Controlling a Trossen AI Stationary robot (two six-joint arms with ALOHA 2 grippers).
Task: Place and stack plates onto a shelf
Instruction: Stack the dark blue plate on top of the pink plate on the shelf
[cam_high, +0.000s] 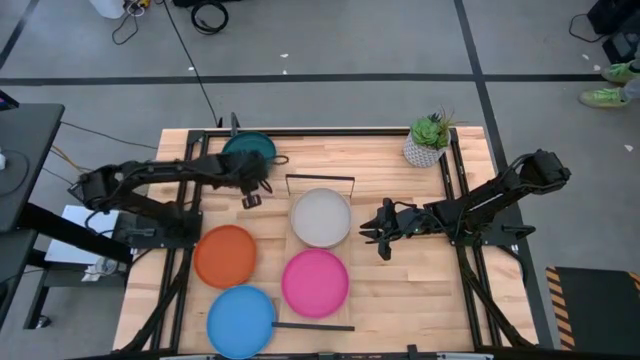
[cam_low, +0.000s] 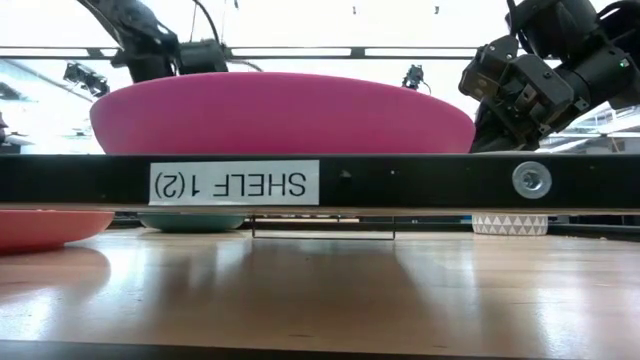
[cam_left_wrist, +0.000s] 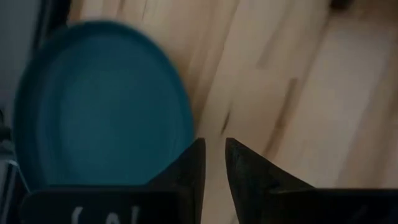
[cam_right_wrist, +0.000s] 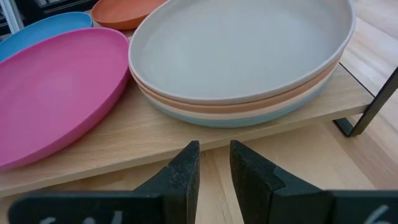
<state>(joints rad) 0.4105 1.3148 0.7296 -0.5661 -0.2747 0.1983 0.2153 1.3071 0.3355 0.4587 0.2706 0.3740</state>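
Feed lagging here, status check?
Left gripper empty beside teal plate. Right gripper empty near grey stack on shelf. Nothing in the way.

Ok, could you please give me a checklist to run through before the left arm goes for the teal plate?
1. Left jaws empty, with a narrow gap: ok.
2. Teal plate lying on the table, nothing on it: ok.
3. Left jaws around its rim: not ok, they are beside the rim.
4. Stack sitting evenly on the shelf: ok.
5. Magenta plate on the shelf beside the stack: ok.
6. Right jaws empty and short of the shelf edge: ok.
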